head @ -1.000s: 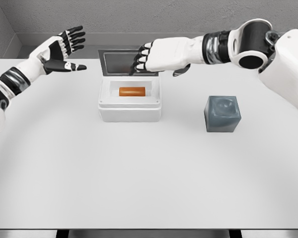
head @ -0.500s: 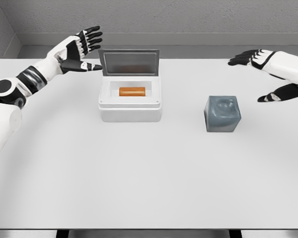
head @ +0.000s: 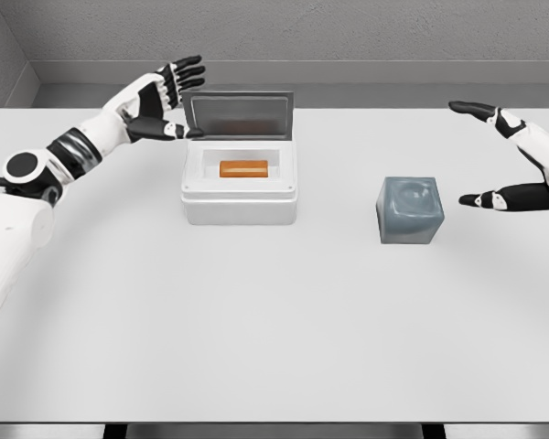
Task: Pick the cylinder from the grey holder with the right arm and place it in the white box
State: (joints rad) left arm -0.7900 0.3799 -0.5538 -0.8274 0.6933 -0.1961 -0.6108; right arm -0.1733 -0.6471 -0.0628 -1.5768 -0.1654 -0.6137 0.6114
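Observation:
An orange cylinder (head: pixel 243 168) lies on its side inside the white box (head: pixel 239 203), whose grey lid (head: pixel 238 114) stands open at the back. The grey holder (head: pixel 409 210) sits on the table to the right of the box, with only a shallow dent on top. My right hand (head: pixel 494 155) hovers open to the right of the holder, fingers spread, holding nothing. My left hand (head: pixel 167 99) is open just left of the lid, thumb close to its edge.
The white table (head: pixel 274 320) ends at a front edge near the bottom of the view. A grey wall runs behind the box.
My right arm has pulled back from over the box to the right of the holder, leaving the cylinder in the box. My left hand has moved right, up to the lid.

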